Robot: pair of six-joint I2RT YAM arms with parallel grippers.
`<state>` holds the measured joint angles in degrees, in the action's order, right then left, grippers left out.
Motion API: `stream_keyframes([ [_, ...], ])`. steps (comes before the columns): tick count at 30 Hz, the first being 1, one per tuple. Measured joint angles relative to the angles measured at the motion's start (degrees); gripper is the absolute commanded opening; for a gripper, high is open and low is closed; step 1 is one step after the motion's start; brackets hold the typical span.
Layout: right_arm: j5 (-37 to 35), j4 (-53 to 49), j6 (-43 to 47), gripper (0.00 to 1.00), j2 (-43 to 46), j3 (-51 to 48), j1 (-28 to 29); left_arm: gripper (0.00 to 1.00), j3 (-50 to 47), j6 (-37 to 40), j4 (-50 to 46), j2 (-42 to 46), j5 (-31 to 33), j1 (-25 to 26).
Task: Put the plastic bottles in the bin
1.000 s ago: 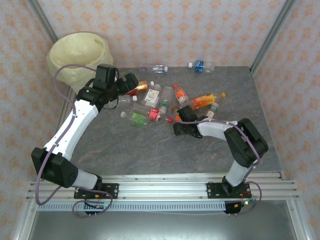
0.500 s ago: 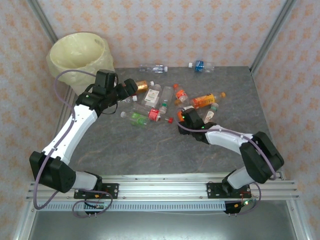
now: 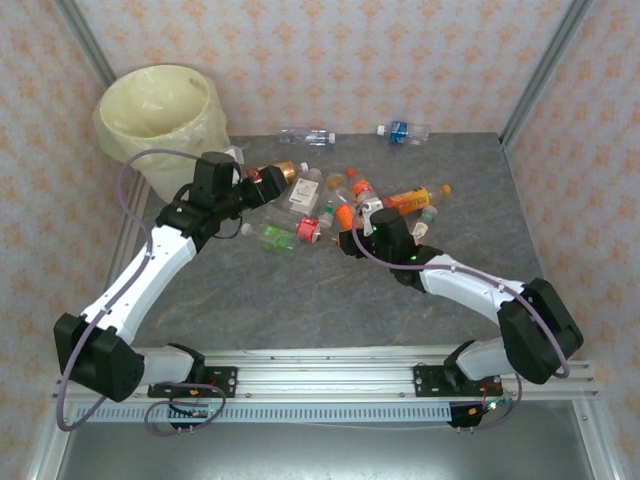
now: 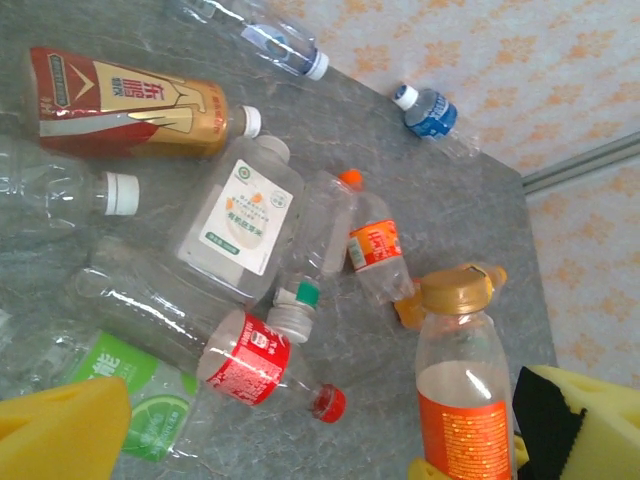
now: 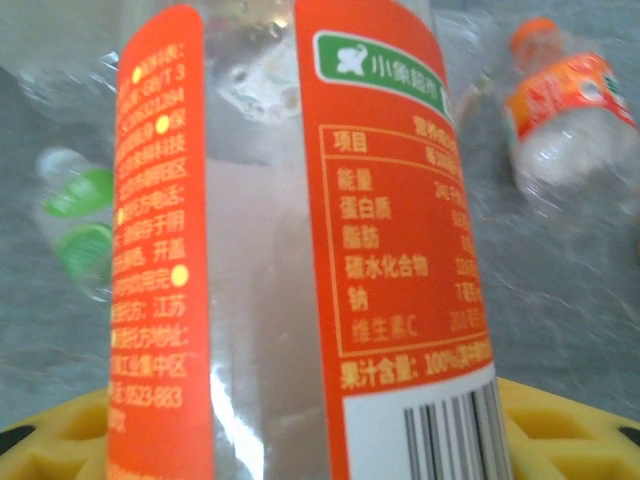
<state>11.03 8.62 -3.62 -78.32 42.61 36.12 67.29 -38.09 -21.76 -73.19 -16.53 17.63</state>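
The right gripper (image 3: 350,230) was clamped on an orange-labelled bottle (image 5: 390,220) (gold cap), among the other plastic bottles (image 3: 300,205) scattered on the worktop (image 3: 300,300). The left gripper (image 3: 264,186), jaws wide apart, hovered beside a red-and-gold bottle (image 4: 120,100). The bin (image 3: 150,135) stood at the worktop's far left corner.

Grey stone-look tabletop (image 3: 300,300), peach patterned wall panels (image 3: 400,60), metal corner posts (image 3: 545,70), perhaps aluminium rail (image 3: 320,362) along near edge
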Motion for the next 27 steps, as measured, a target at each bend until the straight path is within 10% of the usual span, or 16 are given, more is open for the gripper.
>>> stream_keyframes([
  [13,18.1,13.49,-9.44,0.47,-1.95,2.21,0.22,1.0,-4.15,-5.22,16.5,-2.93,-13.53,3.5],
  [27,25.75,22.32,-14.62,0.5,-7.61,7.04,1.46,0.97,-4.15,-5.81,19.65,-5.73,-14.36,7.23],
])
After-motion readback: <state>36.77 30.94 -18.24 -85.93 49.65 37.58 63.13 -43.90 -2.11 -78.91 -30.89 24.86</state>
